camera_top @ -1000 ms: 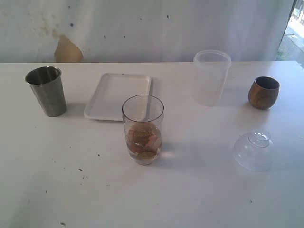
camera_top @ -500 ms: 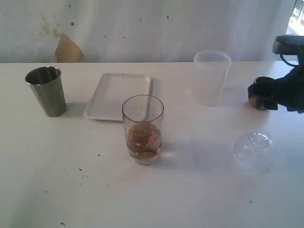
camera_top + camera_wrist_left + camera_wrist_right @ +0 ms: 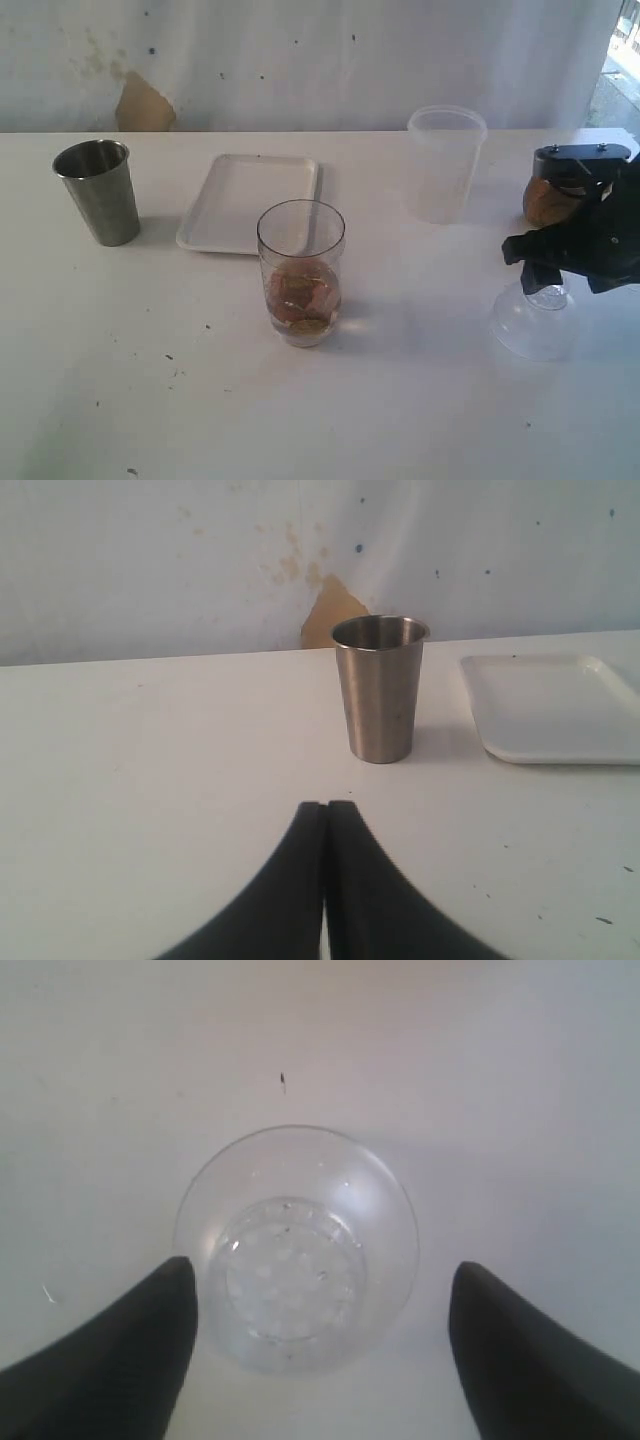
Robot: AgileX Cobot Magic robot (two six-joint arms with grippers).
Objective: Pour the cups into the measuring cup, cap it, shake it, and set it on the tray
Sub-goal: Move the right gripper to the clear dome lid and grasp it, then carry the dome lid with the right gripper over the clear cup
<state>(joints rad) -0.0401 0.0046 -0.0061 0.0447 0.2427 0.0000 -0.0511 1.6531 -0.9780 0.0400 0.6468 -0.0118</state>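
Since the measuring cup (image 3: 301,270) mid-worktop (image 3: 150,380) already holds brownish bits, pouring looks at least partly done; can't tell if the cups are empty. Steel tumbler (image 3: 98,190) stands upright at its 10 o'clock. Wooden cup (image 3: 545,205) sits at 2 o'clock, part hidden by the right arm (image 3: 600,240). Right gripper (image 3: 322,1272) hovers over the clear dome lid (image 3: 300,1250) at 4 o'clock, jaws open either side, not touching; capping step is just starting, by my read. Left gripper (image 3: 325,815) has jaws closed, empty, facing the tumbler. Tray (image 3: 250,200) at 11 o'clock is bare. Cap, shake and set-down are all left.
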